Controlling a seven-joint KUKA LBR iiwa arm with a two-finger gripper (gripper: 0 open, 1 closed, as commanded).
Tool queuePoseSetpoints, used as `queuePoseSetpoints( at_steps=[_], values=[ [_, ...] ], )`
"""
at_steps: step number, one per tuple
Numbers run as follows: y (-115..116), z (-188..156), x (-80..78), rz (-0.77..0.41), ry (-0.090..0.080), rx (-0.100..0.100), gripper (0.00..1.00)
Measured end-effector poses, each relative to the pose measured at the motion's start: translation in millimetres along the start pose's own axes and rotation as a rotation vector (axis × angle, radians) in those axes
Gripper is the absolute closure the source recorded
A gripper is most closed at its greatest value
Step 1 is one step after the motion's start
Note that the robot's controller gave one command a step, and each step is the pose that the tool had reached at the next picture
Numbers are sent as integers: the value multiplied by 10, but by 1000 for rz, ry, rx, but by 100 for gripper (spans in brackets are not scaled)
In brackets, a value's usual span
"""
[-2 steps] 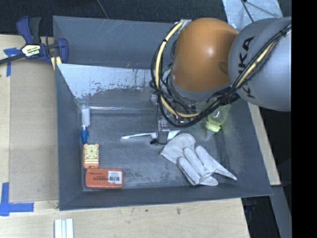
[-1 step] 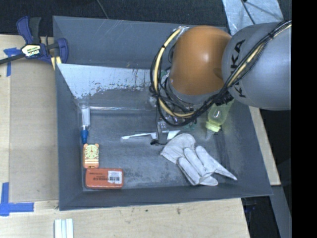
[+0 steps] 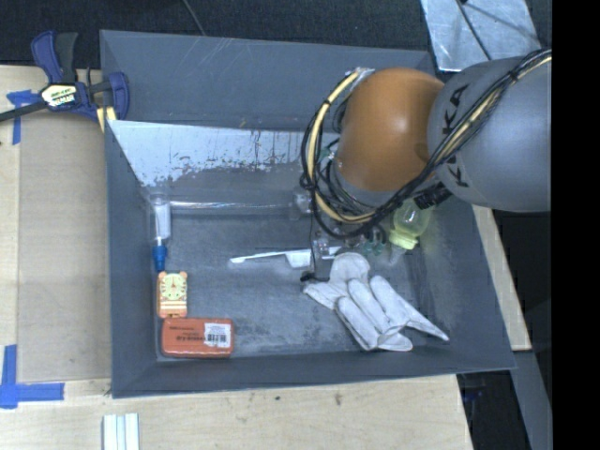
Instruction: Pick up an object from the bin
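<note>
bin floor (image 3: 262, 303) grey, scuffed; white glove (image 3: 375, 312) just beside gripper (image 3: 319, 262)

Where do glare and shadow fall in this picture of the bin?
Camera view: strong glare lies on the bin's back wall; a soft highlight sits on the orange cover; the floor under the arm is shaded; the orange packet at lower left and the white glove are plainly lit.

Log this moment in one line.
gripper | down in bin | between white stick and white glove | grasp unconfirmed
</note>
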State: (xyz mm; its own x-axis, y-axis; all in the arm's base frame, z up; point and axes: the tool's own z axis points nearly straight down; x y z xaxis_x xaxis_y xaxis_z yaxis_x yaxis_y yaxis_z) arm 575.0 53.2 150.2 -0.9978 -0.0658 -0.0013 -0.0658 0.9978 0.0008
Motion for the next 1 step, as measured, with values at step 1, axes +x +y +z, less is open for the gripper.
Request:
queuePoseSetpoints(
  at_steps=[1],
  values=[
    [-272, 211, -2, -73, -1, 1, 0]
  ],
)
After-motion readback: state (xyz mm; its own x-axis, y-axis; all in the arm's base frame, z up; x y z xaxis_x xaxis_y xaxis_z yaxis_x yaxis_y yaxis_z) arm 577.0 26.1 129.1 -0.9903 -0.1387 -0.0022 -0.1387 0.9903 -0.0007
